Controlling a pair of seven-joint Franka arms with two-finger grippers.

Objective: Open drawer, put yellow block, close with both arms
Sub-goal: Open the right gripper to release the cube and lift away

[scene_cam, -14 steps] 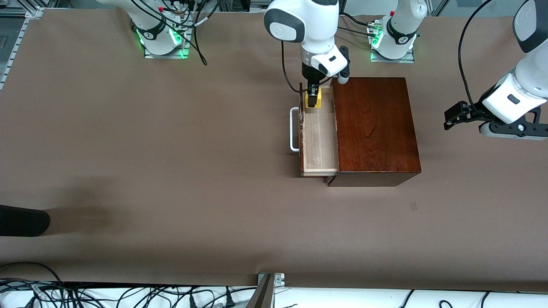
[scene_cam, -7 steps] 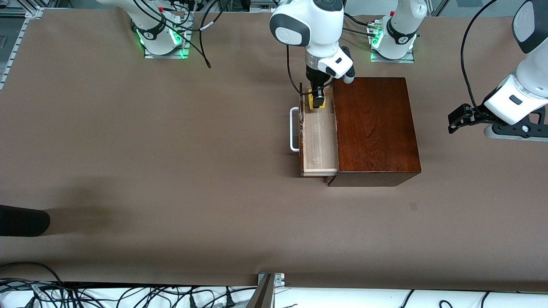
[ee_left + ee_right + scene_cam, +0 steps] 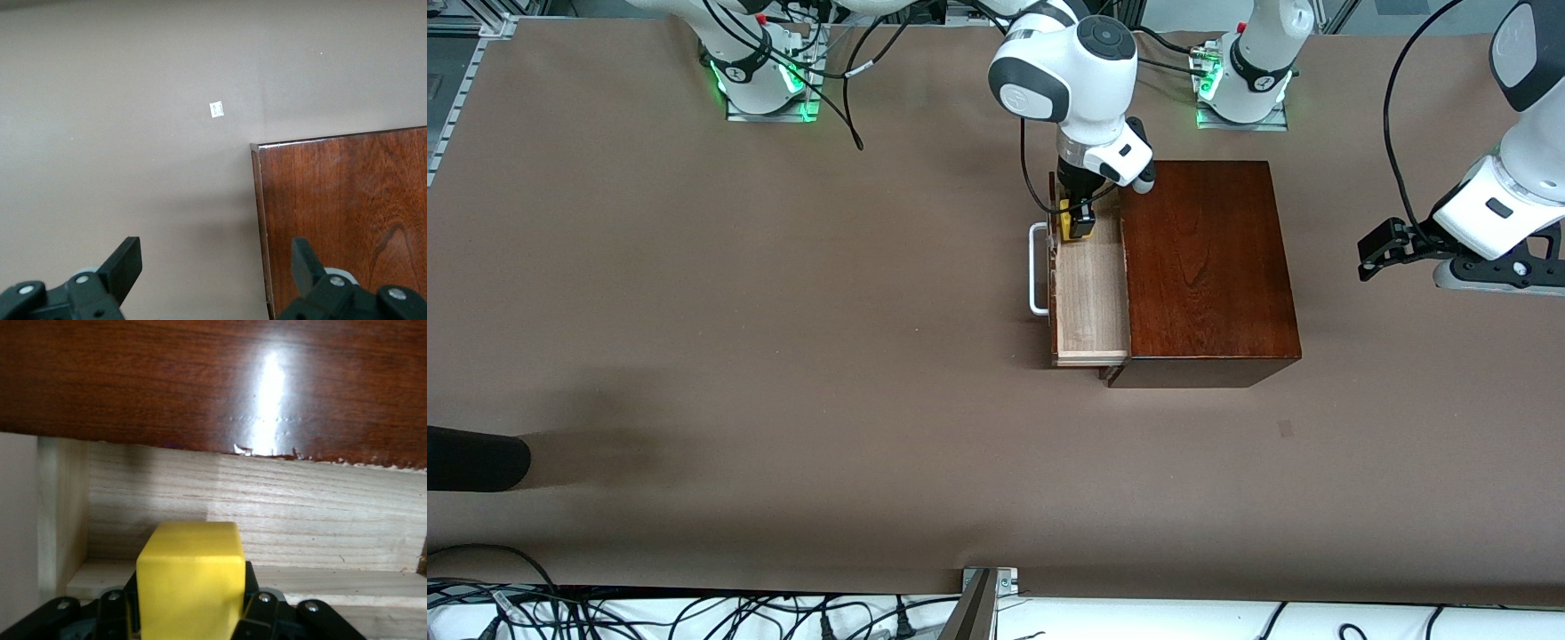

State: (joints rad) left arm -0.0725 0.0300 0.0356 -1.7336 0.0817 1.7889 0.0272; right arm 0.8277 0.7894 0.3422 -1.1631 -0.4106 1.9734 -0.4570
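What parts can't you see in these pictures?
- Small bright yellow cube: front view, mostly covered by the right tool shut on it; whether it touches the pale wooden drawer floor cannot be told.
- Drawer's inner part: hidden inside the glossy dark-brown wooden box.
- Left tool, open: left wrist view, its base cut off by the edge.

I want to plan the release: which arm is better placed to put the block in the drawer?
Right: its end effector already holds the block over the open drawer.
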